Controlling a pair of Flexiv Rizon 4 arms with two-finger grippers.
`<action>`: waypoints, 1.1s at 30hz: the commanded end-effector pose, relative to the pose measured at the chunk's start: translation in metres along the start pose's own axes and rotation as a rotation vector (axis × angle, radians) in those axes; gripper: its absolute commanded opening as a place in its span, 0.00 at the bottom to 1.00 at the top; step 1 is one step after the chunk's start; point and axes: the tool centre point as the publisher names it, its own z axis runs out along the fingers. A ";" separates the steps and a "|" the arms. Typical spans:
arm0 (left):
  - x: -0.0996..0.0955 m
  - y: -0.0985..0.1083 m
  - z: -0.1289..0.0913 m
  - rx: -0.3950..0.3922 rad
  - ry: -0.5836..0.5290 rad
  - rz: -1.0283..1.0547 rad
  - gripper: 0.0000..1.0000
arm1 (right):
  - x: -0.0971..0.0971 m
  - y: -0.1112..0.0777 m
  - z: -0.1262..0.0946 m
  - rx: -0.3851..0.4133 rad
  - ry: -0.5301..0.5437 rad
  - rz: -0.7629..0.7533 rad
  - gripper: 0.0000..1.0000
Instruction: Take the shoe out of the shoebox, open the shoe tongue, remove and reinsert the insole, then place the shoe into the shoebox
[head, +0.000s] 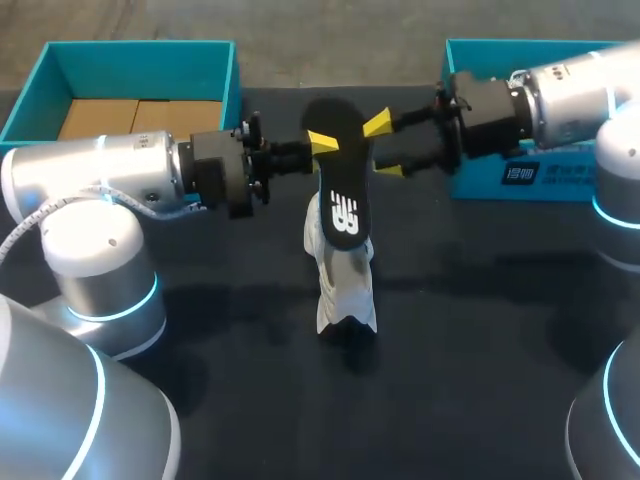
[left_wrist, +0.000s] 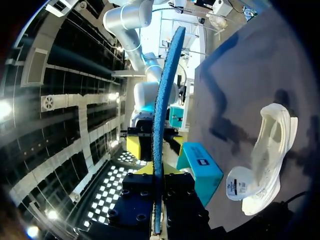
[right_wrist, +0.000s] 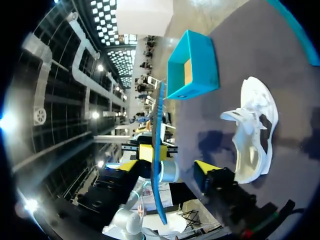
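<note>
The black insole is out of the shoe and up in the air, lying almost level. The left pincer is clamped on one long edge of it, nearer the far end. The right pincer is at the other edge with its yellow fingers apart, and the insole's edge sits in the gap between them. One finger may be touching it, but I cannot be sure from here. The white shoe lies on the dark counter just under the near end of the insole, and nothing holds it. The teal box is at the back of the counter, well apart from the shoe. Here is what I think could go wrong. The insole is thin and bendy, and only one pincer has it, by a small bit of its edge. If the left pincer lets go before the right one squeezes, the insole can drop onto the shoe or the counter. If the right pincer shuts crooked, it can twist the insole or push it out of the other grip. When the insole goes back in, its tip can catch on the tongue or the rim and fold over. And because the shoe is loose, a push from above can tip it or slide it away.
</note>
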 end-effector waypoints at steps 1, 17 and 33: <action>0.000 -0.003 -0.011 0.000 -0.004 0.000 0.00 | -0.003 -0.015 -0.020 -0.039 -0.020 0.014 1.00; -0.006 -0.005 -0.018 0.022 -0.006 -0.007 0.00 | -0.013 -0.024 -0.033 -0.072 -0.047 0.052 1.00; -0.004 -0.013 -0.018 0.072 0.005 -0.030 0.00 | -0.013 -0.024 -0.033 -0.072 -0.047 0.052 1.00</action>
